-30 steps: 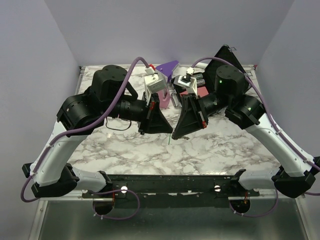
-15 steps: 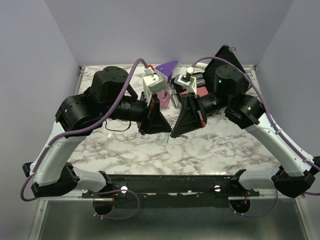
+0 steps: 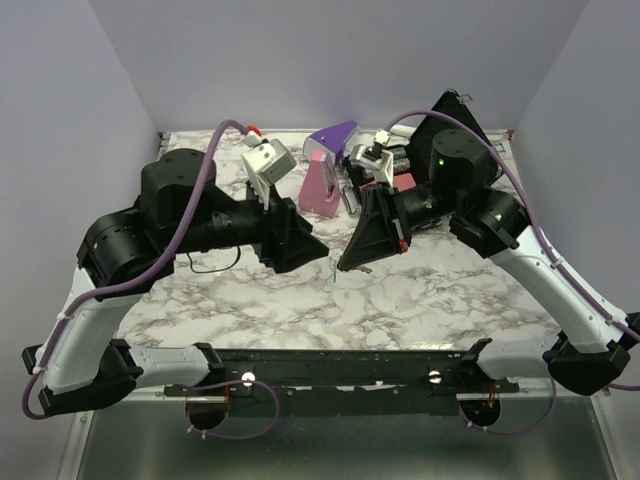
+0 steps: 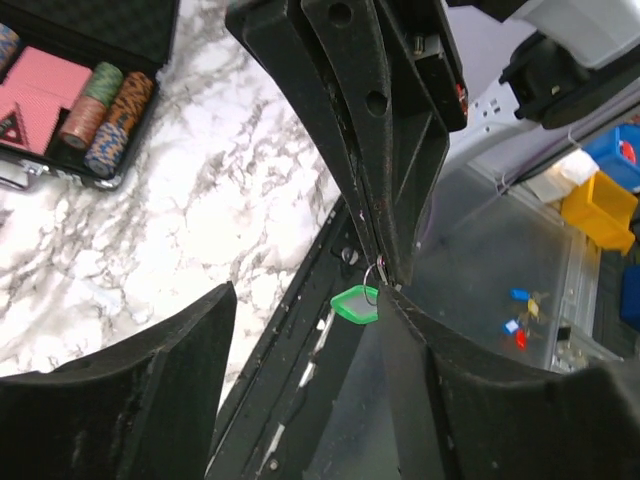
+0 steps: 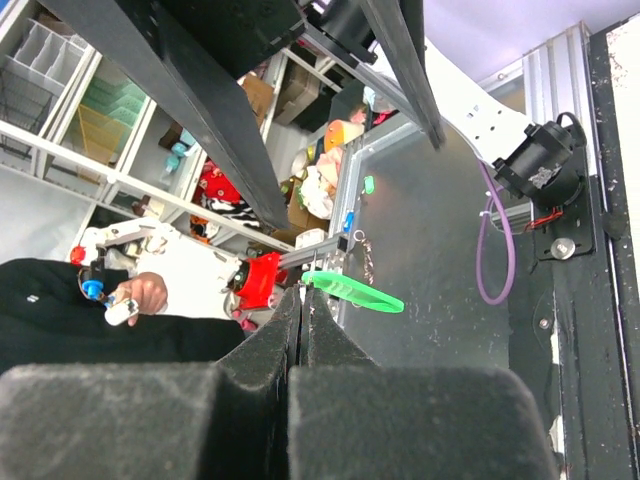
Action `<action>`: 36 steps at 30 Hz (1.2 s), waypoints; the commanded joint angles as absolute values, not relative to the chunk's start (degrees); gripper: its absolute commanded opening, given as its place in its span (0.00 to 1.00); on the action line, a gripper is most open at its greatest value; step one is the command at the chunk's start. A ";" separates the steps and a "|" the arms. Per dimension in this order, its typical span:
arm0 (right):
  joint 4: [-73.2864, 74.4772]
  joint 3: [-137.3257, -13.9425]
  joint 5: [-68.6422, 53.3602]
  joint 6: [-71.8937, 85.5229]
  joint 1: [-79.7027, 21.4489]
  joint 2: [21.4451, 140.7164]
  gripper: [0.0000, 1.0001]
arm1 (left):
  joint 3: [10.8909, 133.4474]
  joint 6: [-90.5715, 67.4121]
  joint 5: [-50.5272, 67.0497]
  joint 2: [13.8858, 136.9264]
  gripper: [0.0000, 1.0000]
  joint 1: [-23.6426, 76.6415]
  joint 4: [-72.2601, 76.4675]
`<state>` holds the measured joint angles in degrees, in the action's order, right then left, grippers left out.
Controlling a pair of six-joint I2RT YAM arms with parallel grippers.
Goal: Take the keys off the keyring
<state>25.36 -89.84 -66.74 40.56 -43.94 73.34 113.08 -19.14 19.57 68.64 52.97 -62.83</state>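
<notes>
My right gripper (image 3: 345,265) hangs above the middle of the marble table, shut on the thin grey keyring (image 4: 371,277). A key with a bright green head (image 4: 355,304) dangles from that ring at the fingertips; it also shows as a green sliver, the key (image 5: 352,290), beside the shut right gripper (image 5: 302,290). My left gripper (image 4: 305,295) is open, its jaws standing just short of the key without touching it. From above, the left gripper (image 3: 318,252) sits just left of the right one, and the green key (image 3: 335,272) shows between them.
A purple-and-pink wedge (image 3: 325,180) stands at the back centre. An open black case (image 4: 70,90) with poker chips and cards lies at the back right. A thin black cable (image 3: 205,262) hangs from the left arm.
The left gripper has opened and the left arm has drawn back to the left, away from the key. The right gripper has stayed in place, still shut.
</notes>
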 commanded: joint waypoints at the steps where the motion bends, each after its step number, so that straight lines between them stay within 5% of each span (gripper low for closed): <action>1: 24.17 -91.41 -64.25 39.55 -44.47 72.78 0.01 | 110.40 -21.62 14.50 63.73 0.68 52.21 -55.91; 21: 15.47 -87.63 -50.37 41.31 -44.38 69.35 0.01 | 88.69 -40.42 5.10 49.31 0.65 51.42 -29.46; 36: 10.73 -86.75 -48.34 42.62 -44.39 68.03 0.01 | 88.51 -43.85 8.26 51.42 0.64 50.10 -26.99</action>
<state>14.28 -87.24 -49.43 41.98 -43.94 69.14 88.60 -41.82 6.90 51.13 51.33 -29.50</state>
